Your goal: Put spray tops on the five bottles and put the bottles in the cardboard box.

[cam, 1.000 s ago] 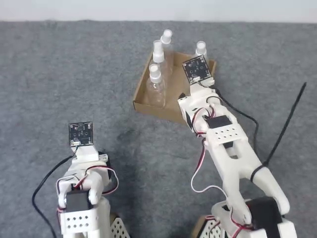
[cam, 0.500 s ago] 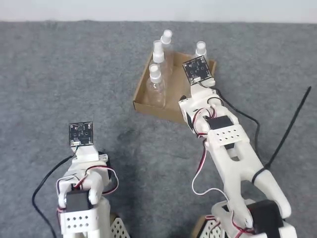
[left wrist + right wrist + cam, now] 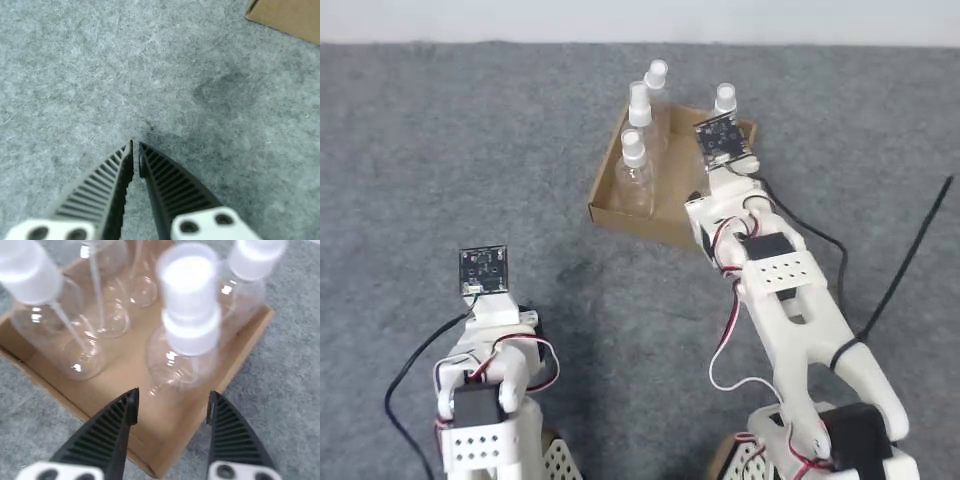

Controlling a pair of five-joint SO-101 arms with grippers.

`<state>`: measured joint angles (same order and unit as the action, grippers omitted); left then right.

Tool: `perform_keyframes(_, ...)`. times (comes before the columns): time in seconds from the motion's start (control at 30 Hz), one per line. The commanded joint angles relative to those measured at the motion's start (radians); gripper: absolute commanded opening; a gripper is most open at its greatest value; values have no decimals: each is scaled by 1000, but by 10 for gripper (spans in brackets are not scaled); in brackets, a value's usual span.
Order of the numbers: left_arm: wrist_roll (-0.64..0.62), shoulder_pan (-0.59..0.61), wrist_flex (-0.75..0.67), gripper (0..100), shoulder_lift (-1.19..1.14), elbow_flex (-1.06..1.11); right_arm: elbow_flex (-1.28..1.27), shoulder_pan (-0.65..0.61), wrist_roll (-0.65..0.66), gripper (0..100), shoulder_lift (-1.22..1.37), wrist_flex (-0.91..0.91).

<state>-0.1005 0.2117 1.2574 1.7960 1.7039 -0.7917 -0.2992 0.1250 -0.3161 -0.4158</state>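
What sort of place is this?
Probably a robotics test bench: a left arm and right arm with exposed wires on a grey felt table, plus spray bottles in a cardboard box.

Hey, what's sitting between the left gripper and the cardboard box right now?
Nothing but bare grey carpet between the left gripper and the cardboard box, as the left wrist view shows.

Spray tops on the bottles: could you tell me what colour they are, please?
White; the spray tops show best in the right wrist view.
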Motion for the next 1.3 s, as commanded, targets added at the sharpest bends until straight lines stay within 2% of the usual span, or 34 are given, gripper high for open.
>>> perform_keyframes(0.0,6,0,6,12,23,-19,14,13,-11,162,-70,-5)
perform_keyframes(0.27,6,0,6,12,23,-19,14,13,-6,161,-70,-5)
perform_keyframes(0.43,6,0,6,12,23,-19,14,13,-5,103,-70,-5)
perform_keyframes(0.63,6,0,6,12,23,-19,15,15,-3,91,-81,-7)
perform_keyframes(1.03,6,0,6,12,23,-19,-46,16,-5,86,-344,-157)
perform_keyframes(1.17,6,0,6,12,23,-19,-63,16,-2,33,-417,-160)
perform_keyframes(1.27,6,0,6,12,23,-19,-64,22,-2,30,-453,-182)
